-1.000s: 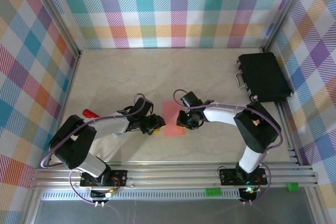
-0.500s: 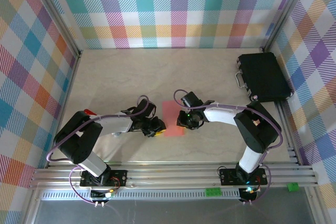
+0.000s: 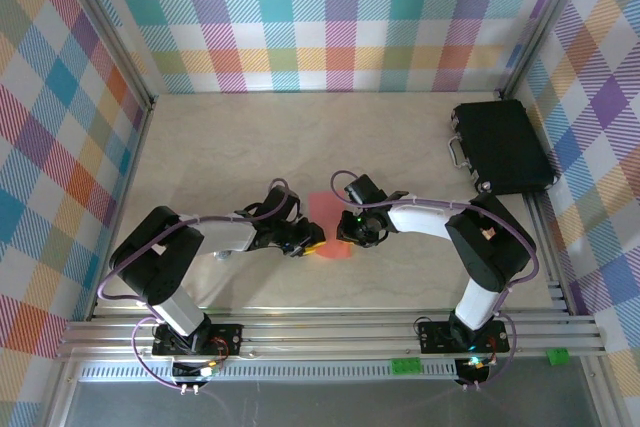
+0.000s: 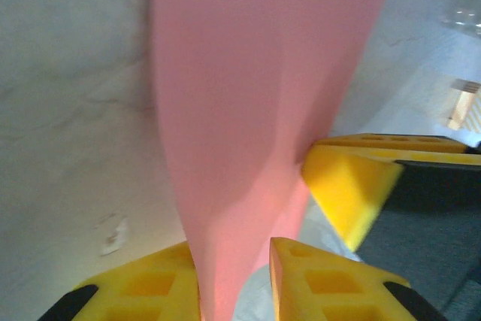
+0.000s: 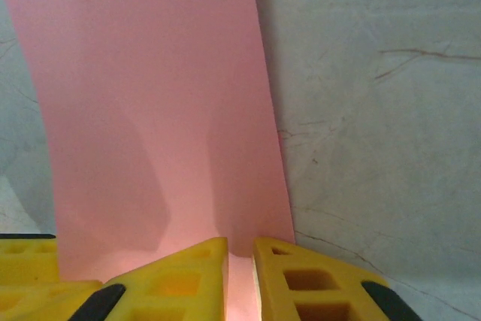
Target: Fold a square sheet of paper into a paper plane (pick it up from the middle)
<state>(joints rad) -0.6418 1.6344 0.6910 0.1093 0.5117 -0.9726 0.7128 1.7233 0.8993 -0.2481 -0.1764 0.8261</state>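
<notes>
The salmon-pink square sheet of paper (image 3: 328, 219) lies mid-table, folded narrower, between my two grippers. My right gripper (image 3: 346, 237) pinches the sheet's right near edge; in the right wrist view its yellow fingers (image 5: 180, 276) are closed on the paper (image 5: 150, 110), which puckers at the tips of the right gripper (image 5: 240, 242). My left gripper (image 3: 310, 243) is at the sheet's left edge. In the left wrist view the paper (image 4: 255, 73) curls up and runs down between the jaws of the left gripper (image 4: 231, 244), with a strip of table showing beside it, so that gripper is still open.
A black case (image 3: 503, 147) with a handle lies at the back right near the plaid wall. Bare marble-patterned tabletop (image 3: 260, 137) stretches behind the arms. The right gripper's yellow finger (image 4: 353, 186) shows close beside the paper in the left wrist view.
My left gripper has moved right, from beside the sheet onto its left edge, and the edge now rises between its jaws. The right gripper stays pinched on the paper.
</notes>
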